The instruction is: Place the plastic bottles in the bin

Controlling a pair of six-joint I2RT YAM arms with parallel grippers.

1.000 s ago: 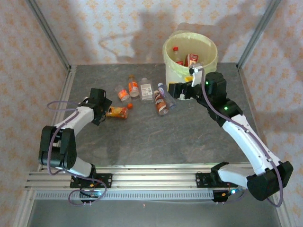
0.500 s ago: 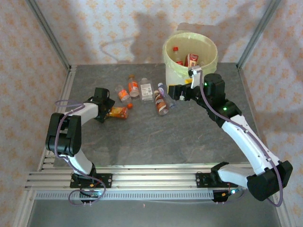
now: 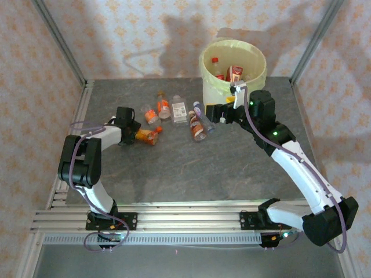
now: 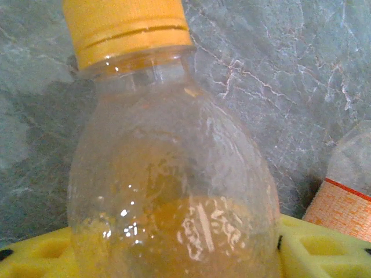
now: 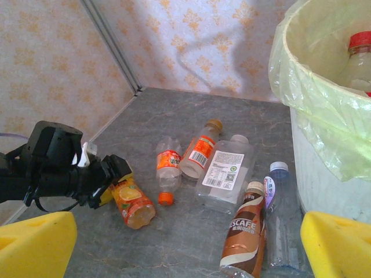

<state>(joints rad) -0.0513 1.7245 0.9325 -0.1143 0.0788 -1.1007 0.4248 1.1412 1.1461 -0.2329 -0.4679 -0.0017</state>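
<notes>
The left gripper lies low at the left of the grey table. Its yellow pads are narrowed against both flanks of the yellow-capped juice bottle, which rests on its side on the table. The grip sits on the belly below the neck, probably because that is the broadest part to catch on a lying bottle. The right gripper hovers close by the near-left side of the bin, fingers spread wide with nothing between them, seemingly aimed at the cluster below it. Six plastic bottles lie on the table, all on their sides. They are the gripped juice bottle, a small orange-labelled bottle, a gold-capped bottle, a flat clear bottle with a white label, a brown coffee bottle and a clear blue-capped bottle. The last two lie side by side just beside the bin's wall. Inside the bin, at the far right of the table, at least two things show: a red-capped bottle and a red-and-white packet. There are two arms and one bin.
</notes>
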